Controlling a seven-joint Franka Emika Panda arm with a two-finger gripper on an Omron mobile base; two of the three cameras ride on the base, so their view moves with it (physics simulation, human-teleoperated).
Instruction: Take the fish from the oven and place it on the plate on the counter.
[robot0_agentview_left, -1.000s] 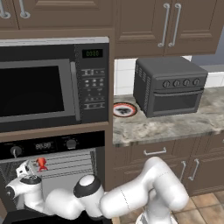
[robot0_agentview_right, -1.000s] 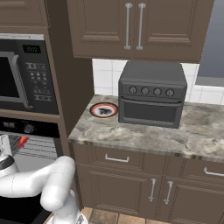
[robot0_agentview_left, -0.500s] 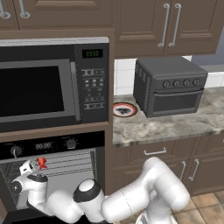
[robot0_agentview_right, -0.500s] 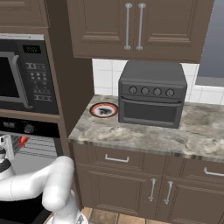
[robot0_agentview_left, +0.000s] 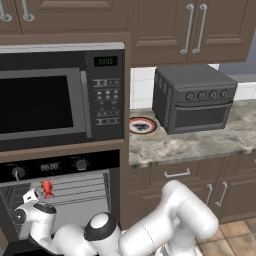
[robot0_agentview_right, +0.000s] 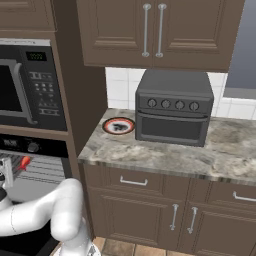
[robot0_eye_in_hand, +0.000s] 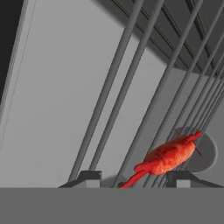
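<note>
The large black built-in wall oven stands open, its pale wire racks exposed below the strip with two knobs and a small display, and the tiny bright red-orange fish lies inside it on a rack, toward the left of the cavity. The white arm's two-finger gripper reaches into the oven and sits right at the fish. In the hand view the fish lies slanted across the grey bars just above the two dark finger tips, its tail dipping into the gap between them and its body leaning toward the right-hand tip. The jaws stand partly spread around it; I cannot tell whether they press on it yet, so a firm hold is not shown. From the right base view the fish is a small red mark on the rack, beside the hand at the left edge. The small round plate with a red-orange rim, white ring and dark centre waits bare on the mottled grey-beige stone counter to the right of the oven, just beside the dark grey boxy toaster oven. As I judge it, the reach into the oven is done and the grasp is in hand; securing the fish, lifting it off the rack, drawing it out of the oven, carrying it right to the plate and releasing it are all left.
</note>
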